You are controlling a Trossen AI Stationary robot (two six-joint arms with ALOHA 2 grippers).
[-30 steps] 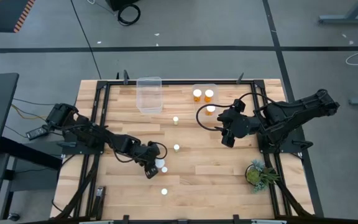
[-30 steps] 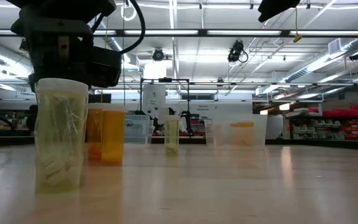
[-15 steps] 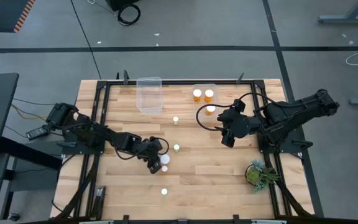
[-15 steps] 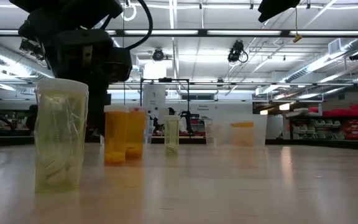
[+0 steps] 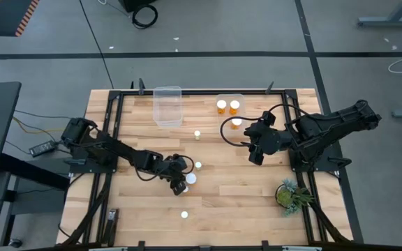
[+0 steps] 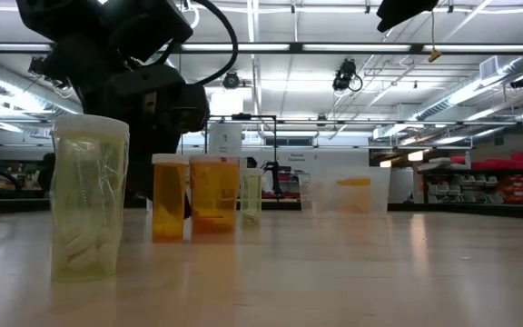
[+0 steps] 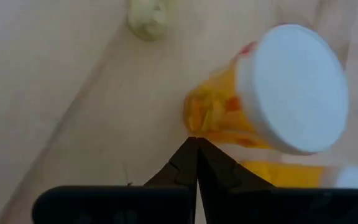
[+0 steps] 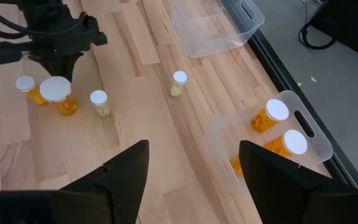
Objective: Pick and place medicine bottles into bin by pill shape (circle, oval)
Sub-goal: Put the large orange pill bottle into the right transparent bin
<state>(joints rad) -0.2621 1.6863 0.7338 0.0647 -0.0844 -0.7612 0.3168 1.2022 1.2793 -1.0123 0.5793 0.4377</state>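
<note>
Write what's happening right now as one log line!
left gripper: shut, beside wide bottle | right gripper: open, waiting | bin: holds bottles

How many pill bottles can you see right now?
8 bottles: three in the bin, two beside the left gripper, two mid-table, one alone nearest the front edge. Others may be hidden behind the arms.
</note>
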